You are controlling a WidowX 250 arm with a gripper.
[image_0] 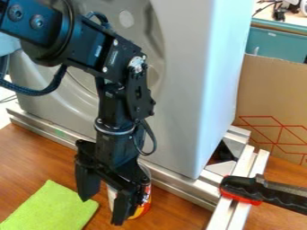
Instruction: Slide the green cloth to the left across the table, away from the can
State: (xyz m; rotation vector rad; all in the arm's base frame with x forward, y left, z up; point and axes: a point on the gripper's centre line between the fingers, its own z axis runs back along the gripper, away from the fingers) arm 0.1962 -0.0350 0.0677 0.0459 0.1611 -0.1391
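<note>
Green cloth laid flat on worktop, lower left | pincer opened wide, nothing seen gripped | can stood upright, partly hidden behind one finger, contact not discernible | black-and-red handle seen over metal bars, right | grey panel backed by cardboard, right

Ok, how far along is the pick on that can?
Early, by the look of it. Done: positioning, roughly; the gripper is down at the can. In hand: nothing visibly clamped, fingers spread, one in front of the can. Left, I'd say: grip and lift; the can is on the table, right of the green cloth.
</note>
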